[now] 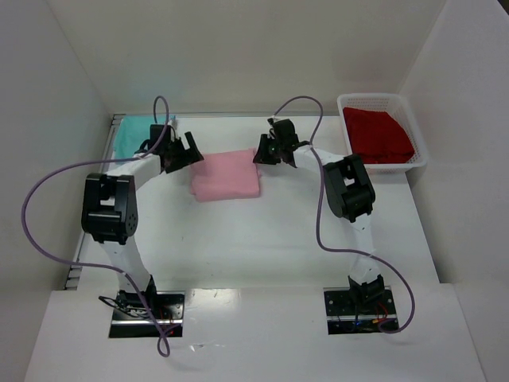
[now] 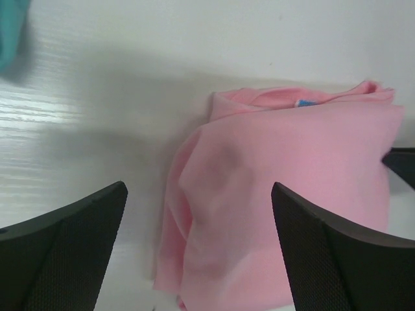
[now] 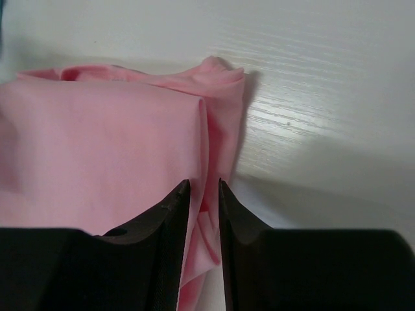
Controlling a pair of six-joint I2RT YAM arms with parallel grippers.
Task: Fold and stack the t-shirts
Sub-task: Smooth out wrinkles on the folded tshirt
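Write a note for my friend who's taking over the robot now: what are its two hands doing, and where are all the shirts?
Left gripper: open, jaws wide, at the left edge of the folded light pink cloth t-shirt, not gripping it.
Right gripper: closed on a fold at that shirt's right edge.
Teal cloth t-shirt: far left corner of the white table, lying alone.
Red cloth t-shirt: in the white plastic basket, far right.
Done: the pink one looks folded.
Left: nothing is stacked yet; the three shirts lie apart.
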